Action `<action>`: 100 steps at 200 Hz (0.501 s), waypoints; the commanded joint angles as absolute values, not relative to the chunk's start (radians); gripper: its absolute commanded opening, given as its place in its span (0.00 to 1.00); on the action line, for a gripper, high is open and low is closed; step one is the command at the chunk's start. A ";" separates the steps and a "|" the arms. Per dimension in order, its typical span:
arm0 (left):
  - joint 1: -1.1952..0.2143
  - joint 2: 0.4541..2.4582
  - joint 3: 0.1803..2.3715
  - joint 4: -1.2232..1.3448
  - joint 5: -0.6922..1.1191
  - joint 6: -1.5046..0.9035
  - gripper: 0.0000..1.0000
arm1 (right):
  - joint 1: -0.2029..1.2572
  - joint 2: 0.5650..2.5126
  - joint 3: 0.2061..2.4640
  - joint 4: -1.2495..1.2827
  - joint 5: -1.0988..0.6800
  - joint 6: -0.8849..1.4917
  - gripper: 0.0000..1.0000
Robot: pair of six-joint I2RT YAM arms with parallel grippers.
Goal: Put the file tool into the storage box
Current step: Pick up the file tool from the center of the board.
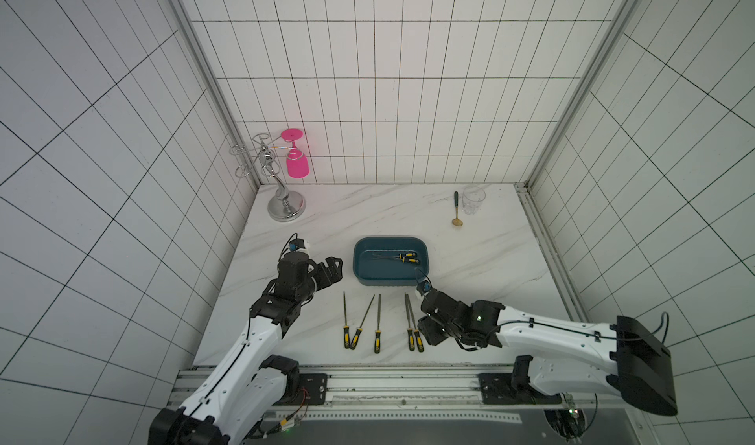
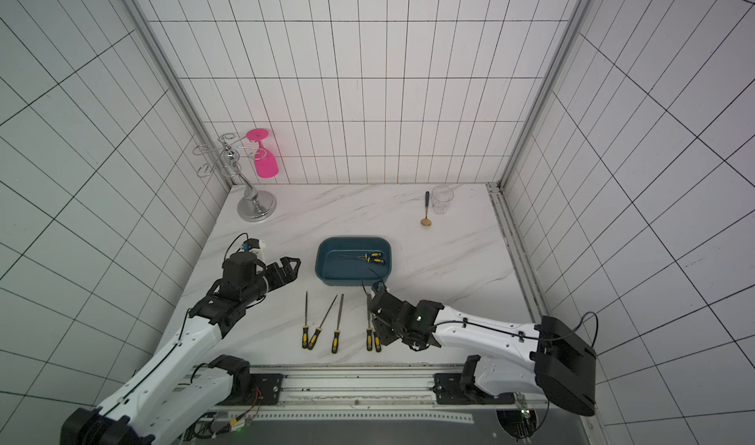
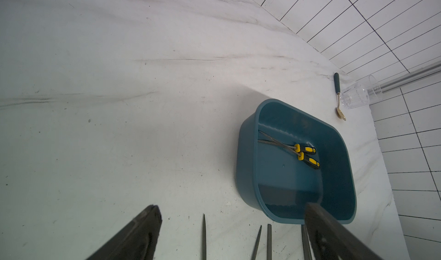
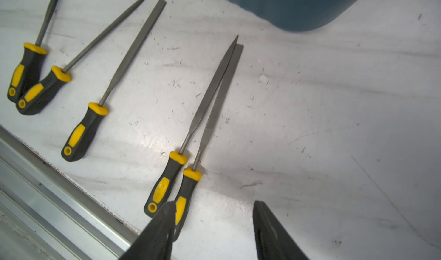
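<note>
The storage box (image 1: 357, 259) holds two files (image 1: 404, 258); five files (image 1: 378, 320) lie just in front of it. The right gripper (image 4: 214, 204) gapes empty by them (nothing grasped yet); the left gripper (image 3: 232, 206) is likewise unclenched.

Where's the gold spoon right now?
In both top views the spoon lies near the far right corner of the table, just left of the clear glass cup, beyond the storage box.

In the teal box (image 1: 380, 273), beyond the right gripper (image 4: 214, 205), two files (image 1: 408, 255) are laid crossed; five files (image 4: 83, 132) are laid flat in a row beside it.
</note>
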State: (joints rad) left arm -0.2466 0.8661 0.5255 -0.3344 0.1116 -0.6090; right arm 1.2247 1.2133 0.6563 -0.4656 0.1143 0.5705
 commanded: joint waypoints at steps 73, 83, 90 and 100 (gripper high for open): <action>-0.271 0.838 0.566 -0.371 0.100 -0.604 0.98 | 1.340 1.323 0.670 -0.503 0.182 0.710 0.56; -0.272 0.837 0.566 -0.374 0.100 -0.603 0.98 | 1.347 1.349 0.684 -0.503 0.187 0.713 0.56; -0.272 0.837 0.570 -0.377 0.100 -0.601 0.98 | 1.353 1.366 0.693 -0.506 0.190 0.713 0.56; -0.273 0.836 0.573 -0.382 0.101 -0.598 0.98 | 1.357 1.388 0.707 -0.513 0.200 0.716 0.56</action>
